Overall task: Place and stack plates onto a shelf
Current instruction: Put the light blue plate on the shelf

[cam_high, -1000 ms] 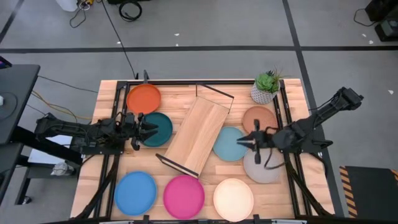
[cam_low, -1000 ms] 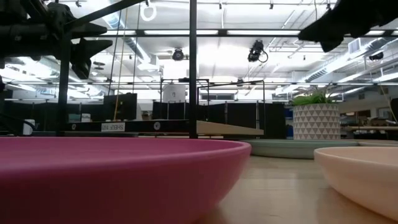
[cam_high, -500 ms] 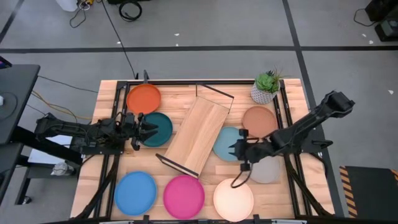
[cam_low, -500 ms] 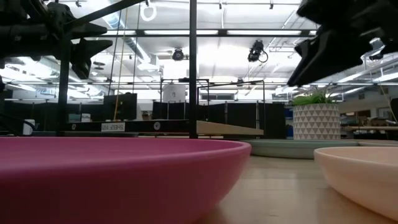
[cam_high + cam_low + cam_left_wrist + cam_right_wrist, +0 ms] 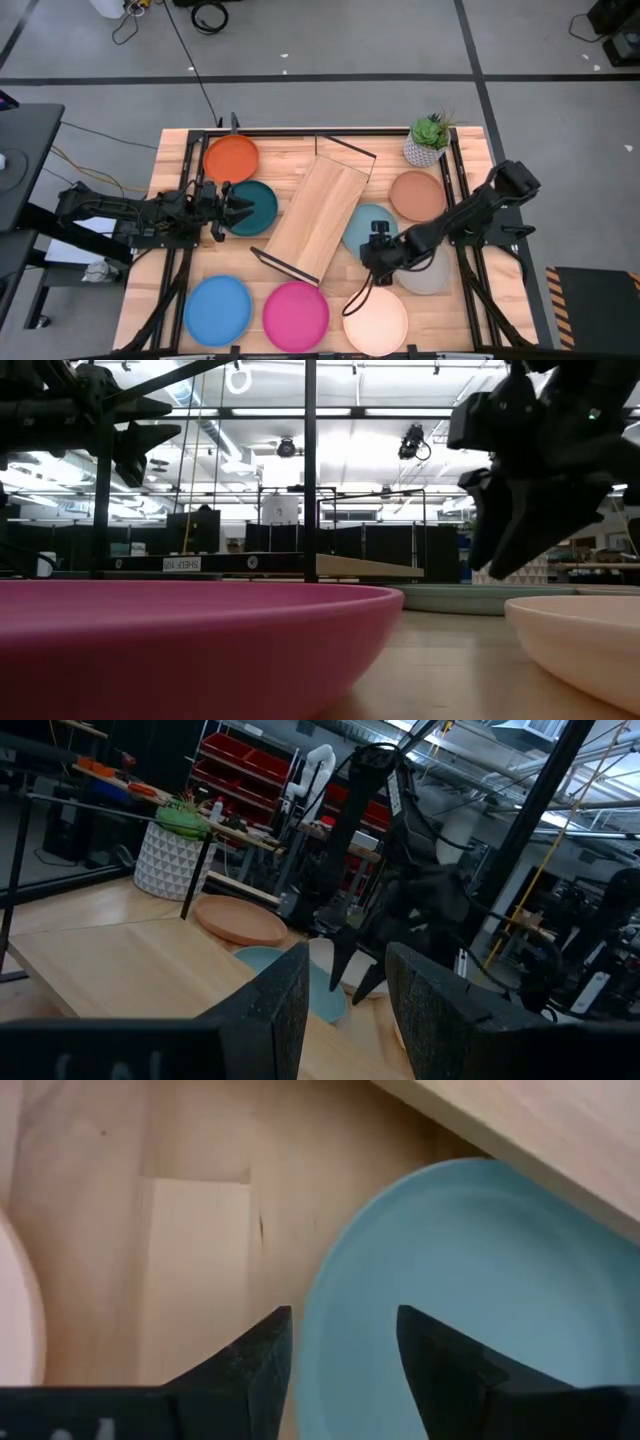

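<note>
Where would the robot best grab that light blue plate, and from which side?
Probably the rim of the light blue plate on the side facing away from the shelf, coming down from above. It lies flat, so only the thin edge offers a pinch, and the shelf crowds its far side. The right gripper, open, already straddles that rim.

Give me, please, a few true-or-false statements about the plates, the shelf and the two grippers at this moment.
1. The right gripper is open above the light blue plate's rim. True.
2. The shelf carries two plates. False: it carries none.
3. The left gripper is over the dark teal plate. True.
4. The magenta plate lies beside the potted plant. False: it lies at the opposite edge of the table.
</note>
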`<action>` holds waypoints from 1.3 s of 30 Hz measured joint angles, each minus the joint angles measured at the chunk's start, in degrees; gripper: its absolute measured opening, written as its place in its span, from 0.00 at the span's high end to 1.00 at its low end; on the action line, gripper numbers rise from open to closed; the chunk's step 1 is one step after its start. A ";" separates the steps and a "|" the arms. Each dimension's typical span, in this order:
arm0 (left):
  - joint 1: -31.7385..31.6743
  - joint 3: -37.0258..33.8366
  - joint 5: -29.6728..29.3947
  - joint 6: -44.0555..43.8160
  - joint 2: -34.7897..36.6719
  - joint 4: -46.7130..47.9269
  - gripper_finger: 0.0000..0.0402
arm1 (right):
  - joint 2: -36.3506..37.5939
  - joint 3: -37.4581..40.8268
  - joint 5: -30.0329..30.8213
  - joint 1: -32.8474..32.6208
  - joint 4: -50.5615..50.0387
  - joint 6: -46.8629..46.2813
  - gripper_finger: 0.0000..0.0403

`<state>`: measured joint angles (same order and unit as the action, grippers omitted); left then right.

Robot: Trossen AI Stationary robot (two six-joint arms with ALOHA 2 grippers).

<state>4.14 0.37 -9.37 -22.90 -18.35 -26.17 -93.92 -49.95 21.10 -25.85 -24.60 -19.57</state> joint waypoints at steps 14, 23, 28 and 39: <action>-0.02 0.01 0.00 0.00 0.00 -0.02 0.65 | -8.09 -4.40 -5.67 3.21 -1.21 -7.64 0.66; -0.01 0.01 0.00 -0.02 0.00 -0.02 0.65 | -7.47 -4.39 -11.21 2.85 0.20 -8.65 0.96; 0.00 0.01 0.00 -0.02 0.00 -0.02 0.65 | -6.83 -5.30 -15.01 1.78 -0.40 -7.78 0.93; 0.00 0.01 0.00 0.02 0.00 -0.02 0.65 | -6.31 -17.62 -19.25 0.46 -17.91 -9.15 0.96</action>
<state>4.14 0.38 -9.37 -22.87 -18.35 -26.20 -100.22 -67.57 1.85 -25.39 -42.52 -28.72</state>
